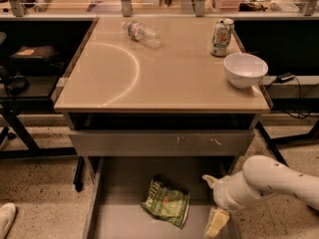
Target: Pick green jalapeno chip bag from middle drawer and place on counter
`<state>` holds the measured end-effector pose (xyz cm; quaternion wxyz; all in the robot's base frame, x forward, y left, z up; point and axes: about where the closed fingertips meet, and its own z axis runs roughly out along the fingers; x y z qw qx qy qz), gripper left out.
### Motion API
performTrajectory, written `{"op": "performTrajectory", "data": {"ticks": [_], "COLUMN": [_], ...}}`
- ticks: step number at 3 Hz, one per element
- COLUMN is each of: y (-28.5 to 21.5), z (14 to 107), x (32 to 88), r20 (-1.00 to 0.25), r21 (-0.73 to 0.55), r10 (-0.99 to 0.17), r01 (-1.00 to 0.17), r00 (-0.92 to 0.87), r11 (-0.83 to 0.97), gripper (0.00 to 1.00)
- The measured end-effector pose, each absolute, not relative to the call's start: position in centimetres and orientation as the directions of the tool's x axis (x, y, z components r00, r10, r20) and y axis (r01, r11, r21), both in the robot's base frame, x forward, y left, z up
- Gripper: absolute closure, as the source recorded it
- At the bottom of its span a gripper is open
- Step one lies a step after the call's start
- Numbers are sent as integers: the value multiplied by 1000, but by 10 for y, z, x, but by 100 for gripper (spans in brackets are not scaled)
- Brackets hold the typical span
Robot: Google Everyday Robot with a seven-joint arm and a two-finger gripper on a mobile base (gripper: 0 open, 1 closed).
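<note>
Step now: reaching for the bag. The pick is not done yet.

The gripper (216, 207) is low inside the middle drawer (124, 183), at its right side, w/ the white arm coming in from the right. It holds nothing. It is set wide open.

The green jalapeno chip bag (166, 208) lies flat on the drawer floor, near the gripper and to its left as seen here. The two are not touching; a strip of bare grey floor shows btwn them. The bag is crinkly and lies a bit crooked.

Up above the gripper is the grey drawer front (159, 142), and above that the counter (164, 78). On the counter, a white bowl (245, 69) sits nearly straight above the gripper, at the right edge. A soda can (222, 37) stands just behind the bowl. A water bottle (142, 32) lies on its side far back & to the left.

Nxt move, I think: slide the gripper left until it is over the bag, go down, then close on the bag. After that it has to lift the bag out past the drawer front w/o bumping it. The big bare part of the counter, up and left of the gripper, looks like the best spot to put the bag, away from the bowl & can.
</note>
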<state>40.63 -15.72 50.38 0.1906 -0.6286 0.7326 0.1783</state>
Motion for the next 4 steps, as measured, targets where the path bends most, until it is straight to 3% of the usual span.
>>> {"op": "performTrajectory", "data": {"ticks": [3,4], "y": [-146,-132], "z": [451,431], "x": [407,426], "r20": [-537,-613], "r21": [72,43], "r10": [-826,-769], "r01": [-985,-979], "r00": [-168,-182], "r11": [154,197], "gripper": [0,0]}}
